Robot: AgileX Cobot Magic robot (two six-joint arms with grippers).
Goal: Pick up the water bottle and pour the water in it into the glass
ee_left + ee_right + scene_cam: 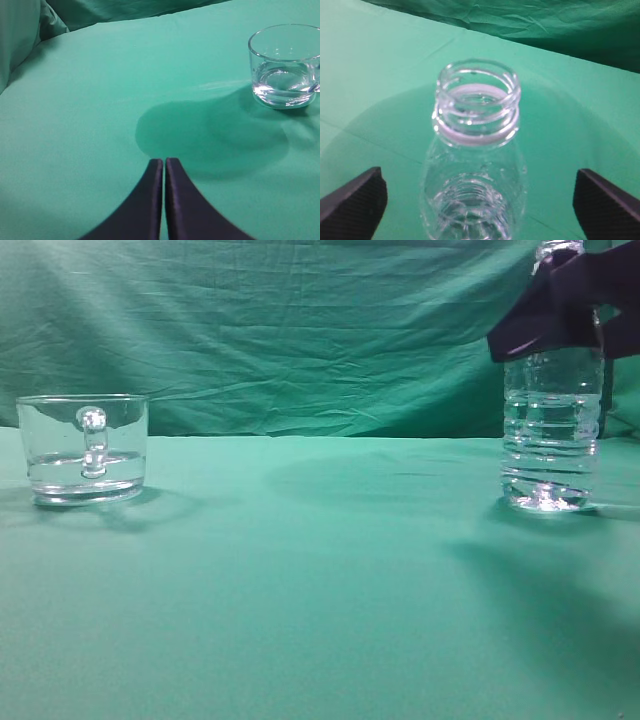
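Note:
The water bottle (550, 440) stands upright on the green cloth at the right, uncapped, with water in its ribbed lower body. My right gripper (560, 310) is at the bottle's shoulder. In the right wrist view its dark fingers are wide open on both sides of the bottle (475, 115), not touching it, and the gripper's middle (479, 175) lies over the bottle's body. The glass (85, 448) stands at the far left, handle toward the camera, with a little water in the bottom. My left gripper (164, 161) is shut and empty above the cloth, with the glass (285, 65) ahead to its right.
A green cloth (300, 570) covers the table and hangs as a wrinkled backdrop (300, 330) behind it. A wide stretch of cloth separates the glass and the bottle. Folds of the backdrop show at the upper left of the left wrist view (30, 25).

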